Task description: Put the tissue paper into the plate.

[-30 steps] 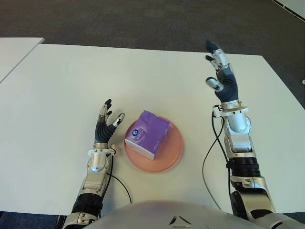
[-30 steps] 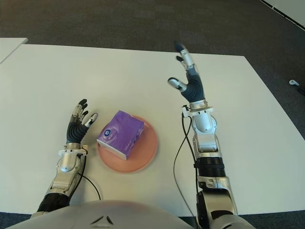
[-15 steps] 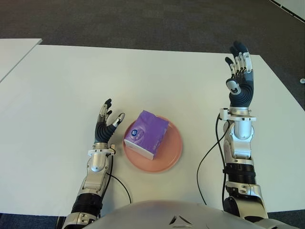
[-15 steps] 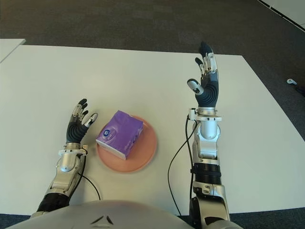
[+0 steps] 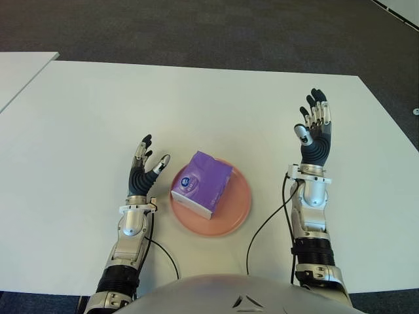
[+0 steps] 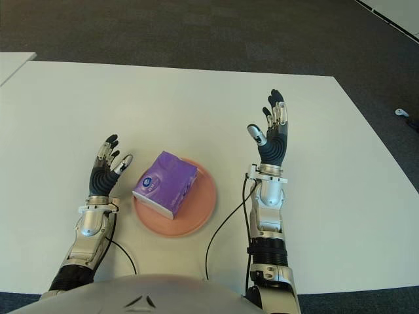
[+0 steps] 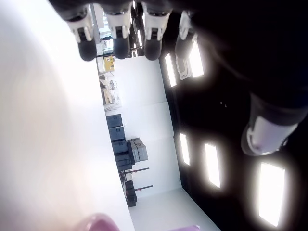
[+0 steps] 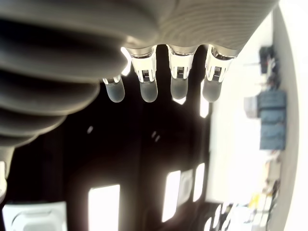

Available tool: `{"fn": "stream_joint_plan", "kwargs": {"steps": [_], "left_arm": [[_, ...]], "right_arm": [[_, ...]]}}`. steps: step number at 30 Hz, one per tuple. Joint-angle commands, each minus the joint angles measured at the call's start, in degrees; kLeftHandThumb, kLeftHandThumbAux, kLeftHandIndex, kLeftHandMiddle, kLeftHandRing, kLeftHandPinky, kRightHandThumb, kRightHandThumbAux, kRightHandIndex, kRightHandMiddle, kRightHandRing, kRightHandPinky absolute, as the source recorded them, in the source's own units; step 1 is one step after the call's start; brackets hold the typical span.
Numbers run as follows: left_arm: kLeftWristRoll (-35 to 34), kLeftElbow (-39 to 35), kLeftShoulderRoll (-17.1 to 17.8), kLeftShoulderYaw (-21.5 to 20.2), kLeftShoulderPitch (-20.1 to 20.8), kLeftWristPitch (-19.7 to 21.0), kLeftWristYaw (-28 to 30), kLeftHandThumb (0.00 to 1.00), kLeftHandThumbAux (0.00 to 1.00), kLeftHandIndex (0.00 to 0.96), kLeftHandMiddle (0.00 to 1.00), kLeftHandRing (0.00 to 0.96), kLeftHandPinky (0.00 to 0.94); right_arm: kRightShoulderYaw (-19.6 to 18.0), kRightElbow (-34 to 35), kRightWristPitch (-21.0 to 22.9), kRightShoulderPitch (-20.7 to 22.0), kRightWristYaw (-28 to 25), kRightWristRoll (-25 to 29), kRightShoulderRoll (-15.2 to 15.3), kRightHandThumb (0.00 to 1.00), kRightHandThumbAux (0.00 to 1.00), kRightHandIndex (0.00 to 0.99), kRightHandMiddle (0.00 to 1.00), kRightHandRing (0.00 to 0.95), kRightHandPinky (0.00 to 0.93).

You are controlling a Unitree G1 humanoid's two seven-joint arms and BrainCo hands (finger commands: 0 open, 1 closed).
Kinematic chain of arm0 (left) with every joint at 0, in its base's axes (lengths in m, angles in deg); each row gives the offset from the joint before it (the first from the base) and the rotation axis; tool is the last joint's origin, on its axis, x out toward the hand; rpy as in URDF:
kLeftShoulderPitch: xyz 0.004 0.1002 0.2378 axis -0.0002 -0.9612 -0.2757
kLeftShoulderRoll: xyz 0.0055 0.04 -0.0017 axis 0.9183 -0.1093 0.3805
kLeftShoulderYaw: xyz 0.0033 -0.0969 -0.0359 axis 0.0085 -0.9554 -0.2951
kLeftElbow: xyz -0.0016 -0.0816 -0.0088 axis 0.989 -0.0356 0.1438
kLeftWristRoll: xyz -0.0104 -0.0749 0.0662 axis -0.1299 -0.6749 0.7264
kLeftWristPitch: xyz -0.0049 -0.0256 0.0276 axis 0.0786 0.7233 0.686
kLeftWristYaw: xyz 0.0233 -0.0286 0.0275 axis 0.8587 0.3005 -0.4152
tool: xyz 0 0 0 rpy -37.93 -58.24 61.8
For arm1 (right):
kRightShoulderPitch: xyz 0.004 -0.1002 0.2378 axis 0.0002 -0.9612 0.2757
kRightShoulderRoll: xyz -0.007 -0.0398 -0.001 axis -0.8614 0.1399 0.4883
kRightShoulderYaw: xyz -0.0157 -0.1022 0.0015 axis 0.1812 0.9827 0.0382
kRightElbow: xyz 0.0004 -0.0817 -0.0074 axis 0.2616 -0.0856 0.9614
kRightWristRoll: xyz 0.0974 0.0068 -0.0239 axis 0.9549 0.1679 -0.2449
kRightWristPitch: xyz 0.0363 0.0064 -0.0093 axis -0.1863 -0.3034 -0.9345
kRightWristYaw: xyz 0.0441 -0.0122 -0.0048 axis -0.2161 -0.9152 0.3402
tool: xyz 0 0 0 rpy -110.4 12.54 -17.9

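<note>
**Tissue pack is in the plate, both hands empty**

The purple tissue pack (image 5: pixel 201 184) lies on the pink plate (image 5: pixel 239 208), a little to its left side and tilted across it. It seems the task is finished. The left hand (image 5: pixel 142 170) shows just beside the plate on its left, fingers apart and holding nothing. The right hand (image 5: pixel 314 131) is well apart from the plate on the right, palm up, fingers spread and empty.

Compared with one second ago, the right hand has come back nearer to the body and lower over the white table (image 5: pixel 78 118). The pack, plate and left hand did not move.
</note>
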Motion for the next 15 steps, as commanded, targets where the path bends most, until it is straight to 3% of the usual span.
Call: {"fn": "stream_joint_plan", "kwargs": {"steps": [1,13,15], "left_arm": [[0.0,1.1,0.4,-0.3,-1.0,0.6,0.6,0.0,0.523,0.0,0.0,0.0,0.0],[0.1,0.7,0.3,-0.4,-0.8,0.8,0.4,0.0,0.541,0.0,0.0,0.0,0.0],[0.0,0.6,0.2,-0.4,-0.7,0.8,0.4,0.0,0.546,0.0,0.0,0.0,0.0]], "right_arm": [[0.3,-2.4,-1.7,-0.3,0.8,-1.1,-0.7,0.011,0.473,0.0,0.0,0.0,0.0],[0.3,-3.4,-2.5,0.2,1.2,-1.5,-0.9,0.01,0.475,0.0,0.0,0.0,0.0],[1.0,-14.2,-0.4,0.7,-2.6,1.1,-1.3,0.013,0.487,0.0,0.0,0.0,0.0]]}}
